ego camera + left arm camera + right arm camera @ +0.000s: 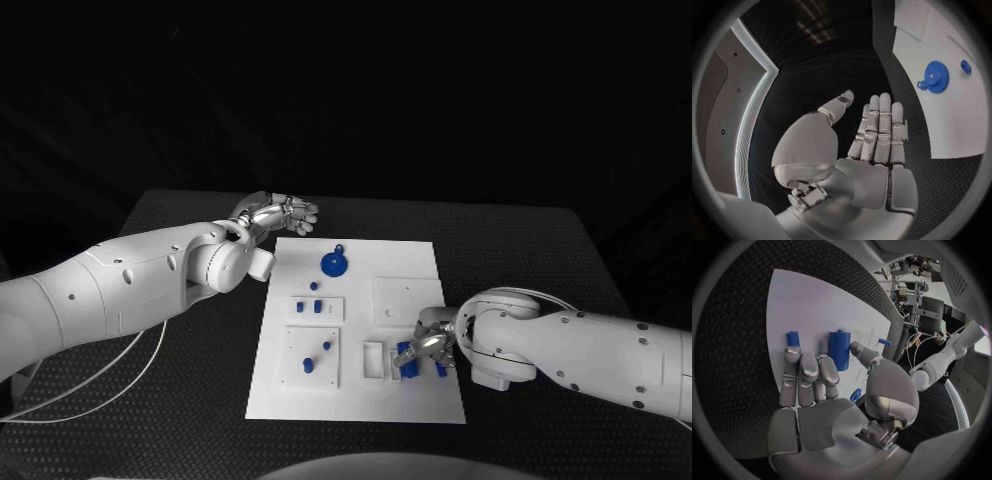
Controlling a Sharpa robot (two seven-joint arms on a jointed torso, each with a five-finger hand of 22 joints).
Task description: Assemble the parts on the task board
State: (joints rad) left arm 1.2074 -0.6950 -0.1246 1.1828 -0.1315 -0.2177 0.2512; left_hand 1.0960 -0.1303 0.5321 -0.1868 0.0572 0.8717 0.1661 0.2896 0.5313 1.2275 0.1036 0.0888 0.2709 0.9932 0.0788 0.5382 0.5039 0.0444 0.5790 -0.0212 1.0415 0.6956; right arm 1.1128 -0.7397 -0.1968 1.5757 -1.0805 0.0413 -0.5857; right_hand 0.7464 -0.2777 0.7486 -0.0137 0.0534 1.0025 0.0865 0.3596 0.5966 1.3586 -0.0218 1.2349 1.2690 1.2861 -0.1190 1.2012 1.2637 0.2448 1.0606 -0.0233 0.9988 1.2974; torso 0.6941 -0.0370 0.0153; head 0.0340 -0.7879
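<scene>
Right hand (826, 390) fingers around blue cylinder (840, 349) on task board (817, 305)

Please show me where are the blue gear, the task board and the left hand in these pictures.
blue gear (936, 76): left wrist view, on the middle of its toothed disc.
task board (408, 249): head view, on bare white surface near its far right corner.
left hand (870, 150): left wrist view, where the straight fingers meet the palm.
</scene>
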